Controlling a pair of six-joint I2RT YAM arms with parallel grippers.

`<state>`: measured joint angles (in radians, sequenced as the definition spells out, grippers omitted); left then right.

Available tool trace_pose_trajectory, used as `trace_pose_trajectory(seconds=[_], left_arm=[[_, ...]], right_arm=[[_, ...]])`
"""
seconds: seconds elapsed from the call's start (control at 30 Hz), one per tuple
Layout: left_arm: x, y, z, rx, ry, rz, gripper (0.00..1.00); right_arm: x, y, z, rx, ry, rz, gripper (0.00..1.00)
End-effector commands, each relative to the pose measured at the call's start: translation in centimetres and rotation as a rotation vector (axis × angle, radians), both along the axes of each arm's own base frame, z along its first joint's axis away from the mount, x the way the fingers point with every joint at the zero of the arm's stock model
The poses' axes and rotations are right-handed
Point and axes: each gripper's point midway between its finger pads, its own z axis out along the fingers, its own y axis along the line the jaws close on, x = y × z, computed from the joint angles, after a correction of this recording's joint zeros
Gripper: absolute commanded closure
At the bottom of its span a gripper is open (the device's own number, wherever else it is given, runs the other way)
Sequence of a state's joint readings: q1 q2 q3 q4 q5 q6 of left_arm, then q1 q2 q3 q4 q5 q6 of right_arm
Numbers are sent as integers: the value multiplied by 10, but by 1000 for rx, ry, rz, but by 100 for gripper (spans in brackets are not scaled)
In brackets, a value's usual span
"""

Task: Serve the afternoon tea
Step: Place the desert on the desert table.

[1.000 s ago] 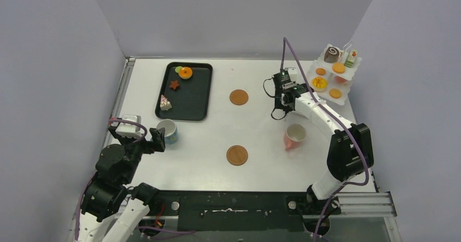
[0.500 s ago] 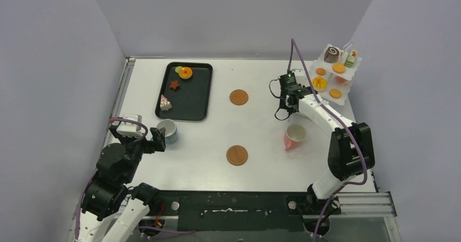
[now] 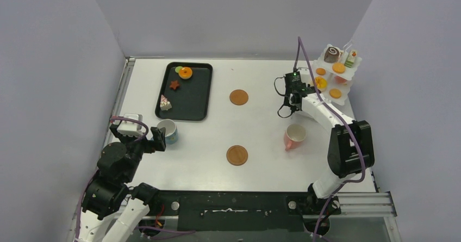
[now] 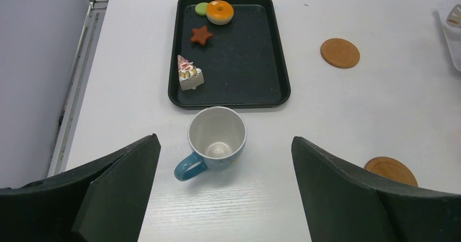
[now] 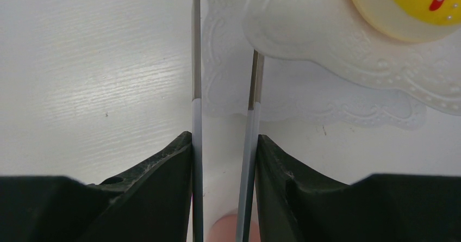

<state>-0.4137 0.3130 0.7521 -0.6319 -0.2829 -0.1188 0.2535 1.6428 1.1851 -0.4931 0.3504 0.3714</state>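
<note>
Your right gripper is pinching the long metal tongs, both blades squeezed between its fingers. It is nosed up against the white scalloped tiered stand at the far right of the table. One blade runs beneath the rim of the tier carrying the glossy yellow tart. Its tip is hidden, so you cannot be sure what it is touching.

A lift or a twist from here could catch that rim and tip the light stand, spilling the pastries already served on it. Pushing forward could slide the whole stand towards the table edge.

The pink cup stands upright to the left of your right forearm. A low sweep back could knock it over.

Your left gripper is spread wide and holds nothing. It faces the upright blue-handled cup, which stands just in front of the black rectangular tray. An off-centre approach would shove the cup against the tray rather than straddle it.

The orange ring doughnut, brown star cookie, cake slice and green disc wait on that tray.
</note>
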Motion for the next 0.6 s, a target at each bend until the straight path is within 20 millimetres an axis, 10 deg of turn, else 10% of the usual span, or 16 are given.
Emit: trace_pose_trajectory(seconds=[0.0,0.57], left_arm=[[5,-3,15,-14,-49,-9,10],[6,-3,14,-13,-46,-9,10]], right_arm=[[20,-13,7,-26,-78,-51,63],[19,-36,-1,-63,-41,-114,57]])
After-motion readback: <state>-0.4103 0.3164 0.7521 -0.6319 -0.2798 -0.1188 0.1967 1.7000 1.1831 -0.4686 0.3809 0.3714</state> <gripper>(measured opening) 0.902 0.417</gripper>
